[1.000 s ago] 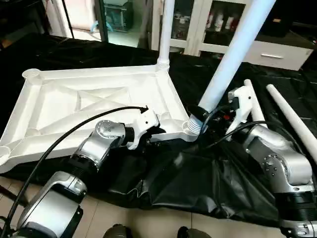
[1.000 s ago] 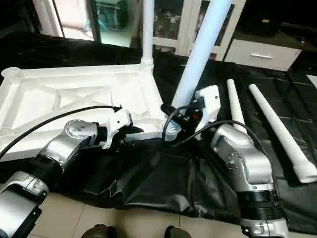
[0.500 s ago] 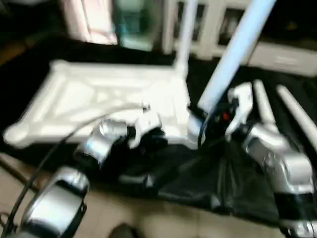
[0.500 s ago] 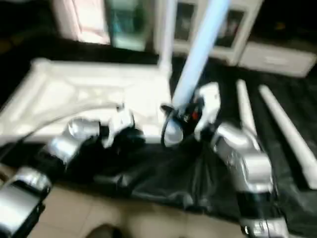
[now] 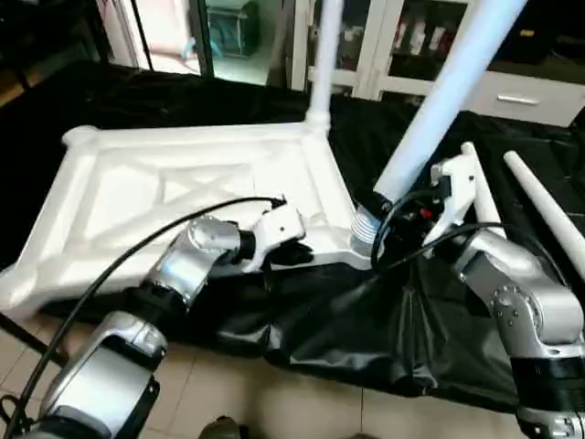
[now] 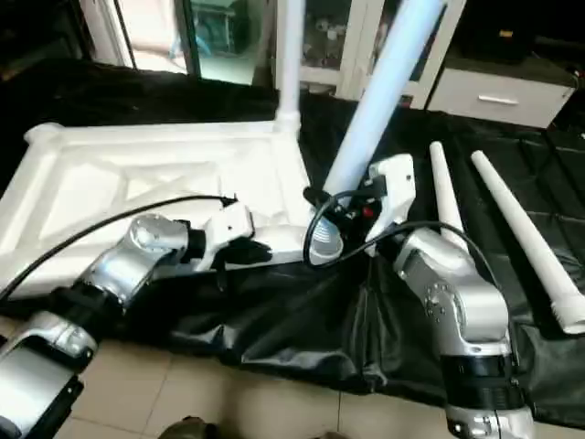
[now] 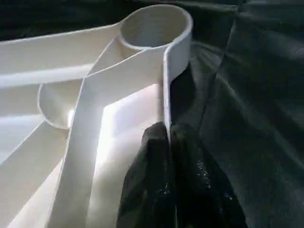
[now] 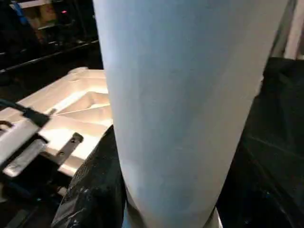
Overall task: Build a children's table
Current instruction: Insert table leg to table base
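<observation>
Nearest the robot, the black sheet (image 5: 366, 338) is seen hanging in loose folds over the front edge of the table (image 5: 137, 91). Just above that edge, the left pincer (image 5: 294, 251) is pressed together on the raised rim of the upturned white table top (image 5: 183, 192), the thin wall being pinched between its black fingertips (image 7: 156, 142) a little short of an empty corner socket (image 7: 154, 23). At the near right corner of the top, a tapered white leg (image 5: 448, 91) is gripped just above its ribbed foot by the right pincer (image 6: 340, 219), whose jaws are held apart by the width of the tube; the leg leans to the right and away from the robot and is judged not yet fully seated in its socket. Farther back, a second leg (image 5: 323, 55) stands upright in the far right corner. Two loose legs (image 6: 521, 238) lie on the sheet at the right, well apart from the top.

Several risks can be judged from here. If the tilted leg is pushed down while still aslant, it may jam or skid off the socket. The thin rim could slip from the left pincer under that load, and the top could then slide on the slack sheet. The standing leg could be knocked by any swing.
</observation>
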